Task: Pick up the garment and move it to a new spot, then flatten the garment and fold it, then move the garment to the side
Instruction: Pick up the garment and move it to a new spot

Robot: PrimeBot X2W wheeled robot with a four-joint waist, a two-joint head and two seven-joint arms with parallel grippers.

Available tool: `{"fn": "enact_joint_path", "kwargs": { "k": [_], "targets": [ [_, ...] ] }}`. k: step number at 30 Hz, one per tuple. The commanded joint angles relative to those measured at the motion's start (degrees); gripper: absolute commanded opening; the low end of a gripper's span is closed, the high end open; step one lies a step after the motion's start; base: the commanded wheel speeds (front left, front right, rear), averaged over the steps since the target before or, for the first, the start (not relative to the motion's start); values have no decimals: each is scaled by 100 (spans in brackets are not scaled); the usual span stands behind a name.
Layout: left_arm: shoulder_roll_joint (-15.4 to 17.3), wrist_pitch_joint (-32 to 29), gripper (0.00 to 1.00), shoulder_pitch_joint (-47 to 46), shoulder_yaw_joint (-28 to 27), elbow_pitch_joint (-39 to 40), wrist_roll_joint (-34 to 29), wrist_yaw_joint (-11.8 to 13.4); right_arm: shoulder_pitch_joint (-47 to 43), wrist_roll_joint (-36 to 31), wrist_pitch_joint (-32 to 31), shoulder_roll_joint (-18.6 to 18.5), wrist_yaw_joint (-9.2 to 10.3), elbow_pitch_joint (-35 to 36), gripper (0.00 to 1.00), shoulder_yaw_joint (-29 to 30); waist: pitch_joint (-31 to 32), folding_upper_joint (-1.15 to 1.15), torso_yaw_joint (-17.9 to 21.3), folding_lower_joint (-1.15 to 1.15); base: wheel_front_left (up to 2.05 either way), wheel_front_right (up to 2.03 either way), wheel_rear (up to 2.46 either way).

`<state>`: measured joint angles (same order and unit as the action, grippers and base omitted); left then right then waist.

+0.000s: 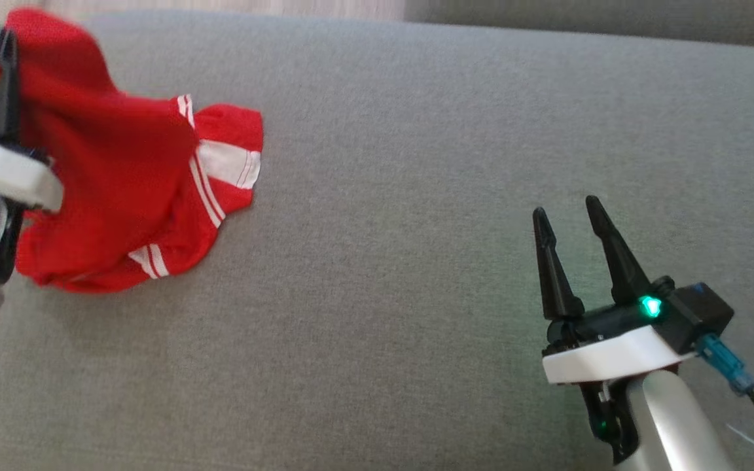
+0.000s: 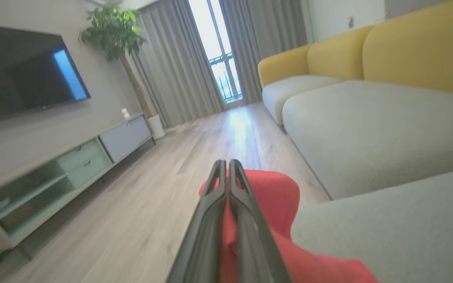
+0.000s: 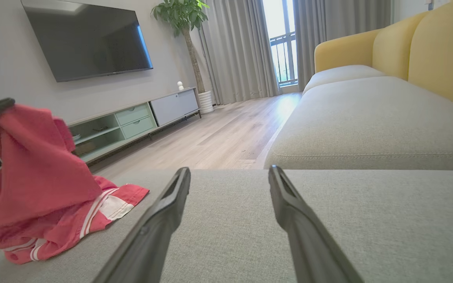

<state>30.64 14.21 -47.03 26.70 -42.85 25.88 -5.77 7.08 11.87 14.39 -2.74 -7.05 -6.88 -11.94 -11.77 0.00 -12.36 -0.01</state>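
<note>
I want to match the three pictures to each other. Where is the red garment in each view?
Head view: the red garment is at the upper left, one end raised by the left gripper.
Left wrist view: bottom centre, pinched in the left gripper.
Right wrist view: far left, hanging down onto the seat.
Shared landmark: the grey cushion under it.

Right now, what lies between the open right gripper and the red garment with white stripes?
Only bare grey fabric cushion, seen in the head view, separates the right gripper from the red white-striped garment.
</note>
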Motion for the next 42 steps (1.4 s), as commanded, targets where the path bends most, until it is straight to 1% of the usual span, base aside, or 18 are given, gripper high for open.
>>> {"fn": "enact_joint_path", "kwargs": {
  "k": [1,2,5,9,12,19,24,25,27,28,29,33,37,38,39,42],
  "targets": [
    [365,63,0,-236,-257,550,-84,123,-16,62,61,-14,-44,152,100,-150,193,0,122,1,0,0,0],
    [365,63,0,-236,-257,550,-84,123,-16,62,61,-14,-44,152,100,-150,193,0,122,1,0,0,0],
    [347,72,0,-127,-289,1247,-158,266,-69,128,61,-14,-44,138,100,-152,318,0,192,1,0,0,0],
    [240,68,0,68,-234,2133,-203,411,-106,187,61,-14,-44,123,100,-183,438,0,309,1,0,0,0],
    [154,-72,0,185,-138,2695,-214,509,-111,217,61,-14,-44,138,100,-195,472,0,417,1,0,0,0],
    [-103,-464,0,310,169,3509,-202,587,-108,251,61,-14,-44,124,100,-263,511,0,771,1,0,0,0],
    [-384,-680,0,299,456,3758,-222,604,-40,297,61,-14,-44,163,100,-334,456,0,1167,1,0,0,0],
    [-541,-717,0,263,567,3788,-227,611,3,312,61,-14,-44,178,100,-360,408,0,1365,1,0,0,0],
    [-709,-731,0,206,663,3771,-232,625,59,340,61,-14,-44,204,100,-411,341,0,1604,1,0,0,0],
    [-904,-709,0,120,753,3729,-235,636,120,380,61,-14,-44,238,100,-450,275,0,1854,1,0,0,0],
    [-999,-702,0,67,806,3700,-243,632,151,413,61,-14,-44,257,100,-467,236,0,1988,1,0,0,0],
    [-1384,-641,0,-198,994,3512,-284,604,245,546,61,-14,-44,333,100,-535,115,0,2498,1,0,0,0],
    [-1735,-610,0,-476,1133,3187,-265,542,292,650,61,-14,-44,385,100,-561,9,0,2892,1,0,0,0],
    [-1780,-644,41,-541,1200,3045,-307,524,291,670,61,-14,-44,397,100,-542,-9,0,2946,1,0,0,0],
    [-1813,-645,100,-607,1270,2914,-368,503,285,694,61,-14,-44,408,100,-514,-25,0,2984,1,0,0,0],
    [-1874,-507,100,-710,1306,2543,-442,521,251,752,61,-14,-44,439,100,-419,-54,0,2992,1,0,0,0]
  ]
}}
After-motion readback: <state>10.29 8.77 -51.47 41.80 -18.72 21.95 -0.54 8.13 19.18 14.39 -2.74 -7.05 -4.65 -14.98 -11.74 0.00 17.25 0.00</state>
